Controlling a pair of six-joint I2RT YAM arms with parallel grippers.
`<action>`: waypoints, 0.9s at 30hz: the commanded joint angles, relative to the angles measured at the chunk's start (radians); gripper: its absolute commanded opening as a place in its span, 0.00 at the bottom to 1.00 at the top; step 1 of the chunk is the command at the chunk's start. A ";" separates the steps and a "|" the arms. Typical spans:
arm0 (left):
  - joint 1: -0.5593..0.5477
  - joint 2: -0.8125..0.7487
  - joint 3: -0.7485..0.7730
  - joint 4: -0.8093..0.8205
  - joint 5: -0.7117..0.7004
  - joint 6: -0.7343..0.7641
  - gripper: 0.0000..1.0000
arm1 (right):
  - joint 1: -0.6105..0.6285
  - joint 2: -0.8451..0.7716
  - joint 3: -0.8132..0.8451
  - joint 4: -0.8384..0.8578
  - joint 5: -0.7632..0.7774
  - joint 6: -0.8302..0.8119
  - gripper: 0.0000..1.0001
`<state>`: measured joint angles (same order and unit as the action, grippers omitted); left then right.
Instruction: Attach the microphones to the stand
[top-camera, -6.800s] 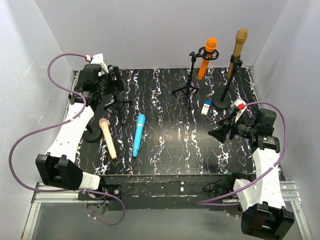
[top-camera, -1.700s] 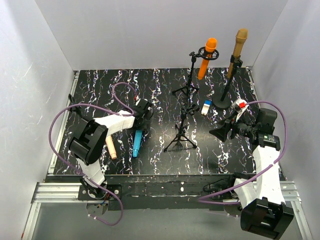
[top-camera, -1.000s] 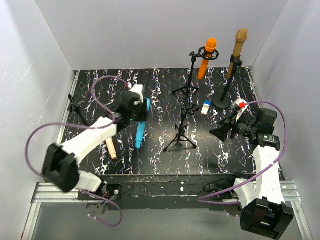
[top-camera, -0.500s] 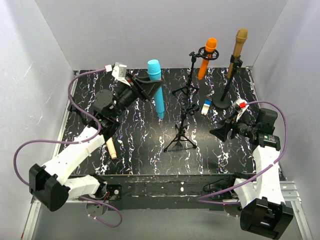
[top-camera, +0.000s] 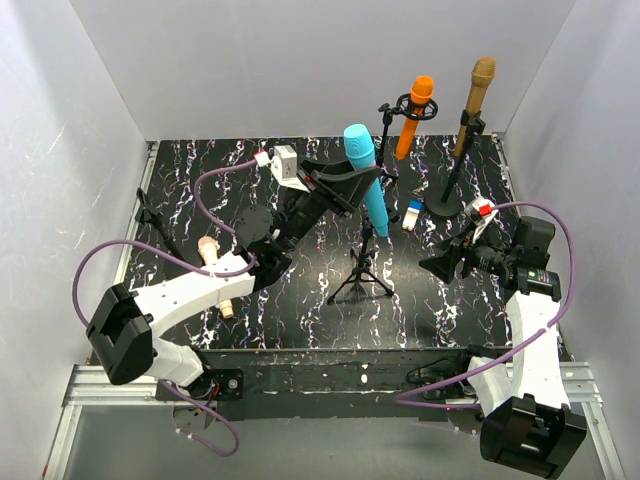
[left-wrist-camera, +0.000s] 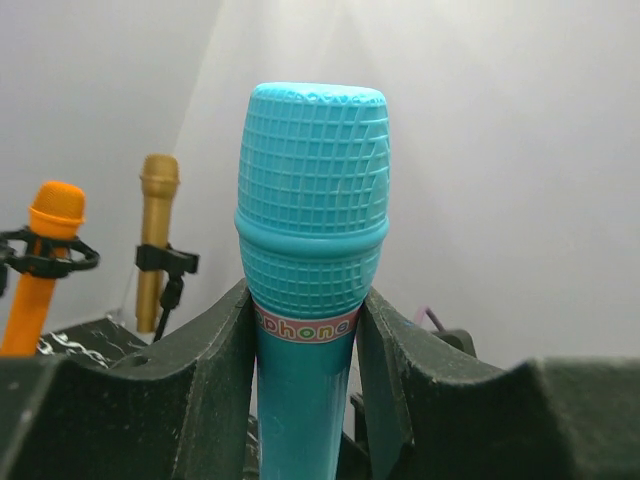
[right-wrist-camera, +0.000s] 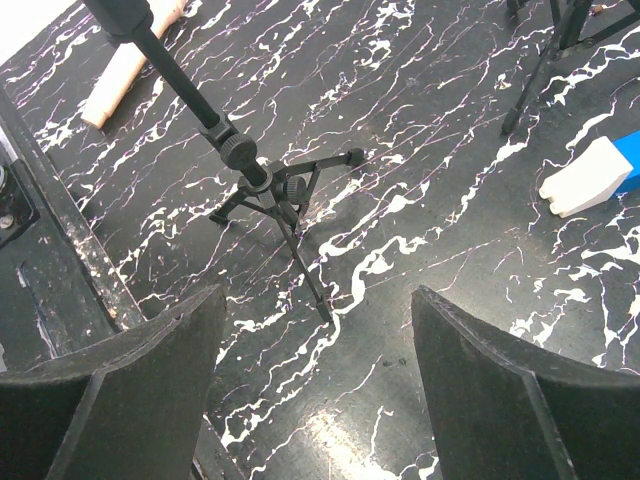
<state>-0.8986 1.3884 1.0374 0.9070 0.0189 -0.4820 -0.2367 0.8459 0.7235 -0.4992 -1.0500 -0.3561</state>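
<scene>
My left gripper (top-camera: 360, 186) (left-wrist-camera: 305, 325) is shut on the light blue microphone (top-camera: 366, 180) (left-wrist-camera: 312, 220), gripping it just below the head. It holds the microphone head-up in the air, its tail just above the clip of the middle tripod stand (top-camera: 364, 262) (right-wrist-camera: 262, 182). The orange microphone (top-camera: 415, 115) (left-wrist-camera: 38, 270) sits in the back tripod stand. On the round-base stand is the gold microphone (top-camera: 475, 100) (left-wrist-camera: 156, 235). The pink-beige microphone (top-camera: 210, 252) (right-wrist-camera: 125, 68) lies on the table, partly behind my left arm. My right gripper (top-camera: 440, 266) (right-wrist-camera: 318, 385) hangs open and empty, right of the middle stand.
A small blue-and-white block (top-camera: 413, 213) (right-wrist-camera: 592, 175) lies between the middle stand and the round-base stand. A black stand part (top-camera: 150, 213) rests by the table's left edge. White walls close in the back and sides.
My left gripper has lifted the light blue microphone off the table and carried it right, to above the middle tripod stand. The right arm has not moved.
</scene>
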 joint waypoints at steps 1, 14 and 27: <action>-0.003 0.009 0.056 0.119 -0.143 0.069 0.00 | -0.009 -0.008 0.011 0.013 -0.016 -0.012 0.82; -0.005 0.086 0.108 0.116 -0.168 0.103 0.00 | -0.010 -0.011 0.013 0.013 -0.016 -0.012 0.82; -0.005 0.118 0.081 0.154 -0.185 0.082 0.00 | -0.010 -0.008 0.013 0.011 -0.018 -0.012 0.82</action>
<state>-0.9012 1.5043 1.1156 1.0164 -0.1421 -0.3973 -0.2420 0.8459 0.7235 -0.4992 -1.0504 -0.3561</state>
